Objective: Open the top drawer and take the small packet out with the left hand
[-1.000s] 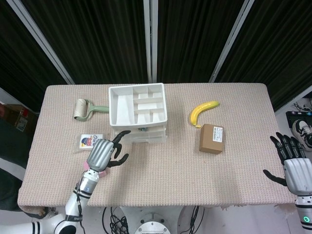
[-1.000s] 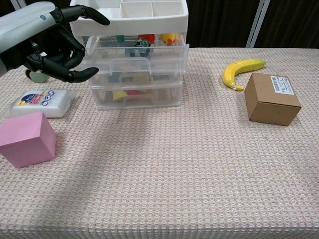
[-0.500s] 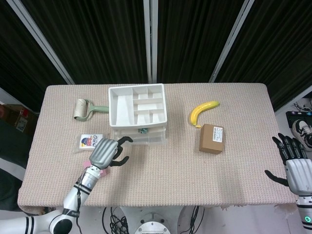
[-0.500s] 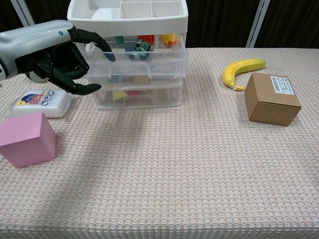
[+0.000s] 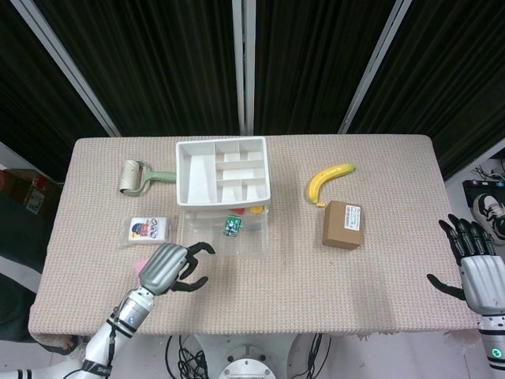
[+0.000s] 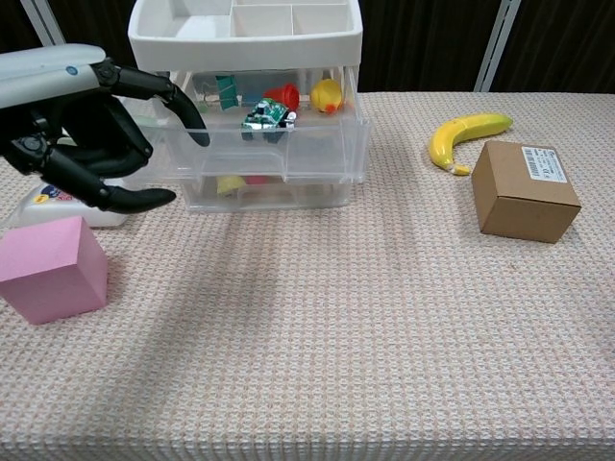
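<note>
The clear top drawer (image 5: 251, 237) (image 6: 317, 144) of the drawer unit stands pulled out toward me. Inside it lies a small green packet (image 5: 232, 225) (image 6: 266, 115), next to a red piece and a yellow duck (image 6: 327, 94). My left hand (image 5: 170, 267) (image 6: 72, 125) is at the drawer's front left corner with its fingers curled. Its uppermost finger hooks against the drawer's front wall, and the thumb sits below. My right hand (image 5: 473, 264) hangs with fingers spread and nothing in it, off the table's right edge.
A white divided tray (image 5: 183, 174) (image 6: 245, 48) tops the unit. A pink block (image 5: 142, 265) (image 6: 50, 267) and a white wipes pack (image 5: 148, 229) (image 6: 43, 204) lie by my left hand. A lint roller (image 5: 138, 177) is far left. A banana (image 5: 327, 180) (image 6: 466, 134) and cardboard box (image 5: 342, 224) (image 6: 525, 190) lie right.
My left hand has drawn back toward the table's front and the top drawer has slid out with it, uncovering the green packet. The right hand has barely moved.
</note>
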You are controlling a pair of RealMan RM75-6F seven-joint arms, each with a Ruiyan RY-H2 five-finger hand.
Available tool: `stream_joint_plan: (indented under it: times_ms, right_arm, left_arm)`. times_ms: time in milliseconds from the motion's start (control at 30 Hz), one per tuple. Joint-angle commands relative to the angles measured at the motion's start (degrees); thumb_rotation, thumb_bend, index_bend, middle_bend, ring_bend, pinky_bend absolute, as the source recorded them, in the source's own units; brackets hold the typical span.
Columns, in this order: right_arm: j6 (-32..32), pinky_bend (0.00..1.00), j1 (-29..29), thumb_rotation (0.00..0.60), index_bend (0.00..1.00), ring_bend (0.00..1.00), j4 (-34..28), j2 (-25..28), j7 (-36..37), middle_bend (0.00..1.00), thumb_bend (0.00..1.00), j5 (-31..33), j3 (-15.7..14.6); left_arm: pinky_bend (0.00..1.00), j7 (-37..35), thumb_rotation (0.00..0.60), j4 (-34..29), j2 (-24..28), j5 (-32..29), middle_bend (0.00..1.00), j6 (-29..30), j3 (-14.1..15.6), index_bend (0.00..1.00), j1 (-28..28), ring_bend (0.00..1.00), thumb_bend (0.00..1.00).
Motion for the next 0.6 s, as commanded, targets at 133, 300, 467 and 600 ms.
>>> stream_joint_plan:
  times_ms: [133, 300, 467, 600]
  right_arm:
    - [0.6, 0.00, -0.3, 0.600, 0.00, 0.00, 0.0, 0.3, 0.4, 0.00, 0.04, -0.1, 0.1]
    - [1.4, 0.00, -0.5, 0.600, 0.00, 0.00, 0.2, 0.7, 0.7, 0.00, 0.04, -0.3, 0.2]
    - [1.7, 0.00, -0.7, 0.600, 0.00, 0.00, 0.2, 0.9, 0.8, 0.00, 0.04, -0.5, 0.2]
    - [1.9, 0.00, -0.5, 0.600, 0.00, 0.00, -0.4, 1.2, 0.2, 0.00, 0.04, -0.9, 0.3]
  left_arm:
    - [1.00, 0.2, 0.600, -1.4, 1.4, 1.4, 0.89, 0.6, 0.9, 0.22, 0.3, 0.99, 0.24]
    - [1.00, 0.5, 0.600, -3.7, 4.9, 4.3, 0.87, 2.0, 2.3, 0.17, 1.3, 0.98, 0.24]
    - [1.00, 1.3, 0.600, -5.2, 8.6, 6.1, 0.86, 2.3, 2.0, 0.17, 1.1, 0.97, 0.24]
    - [1.00, 1.3, 0.600, -3.5, 10.5, 5.1, 0.87, 0.3, -2.4, 0.24, -2.4, 0.97, 0.24]
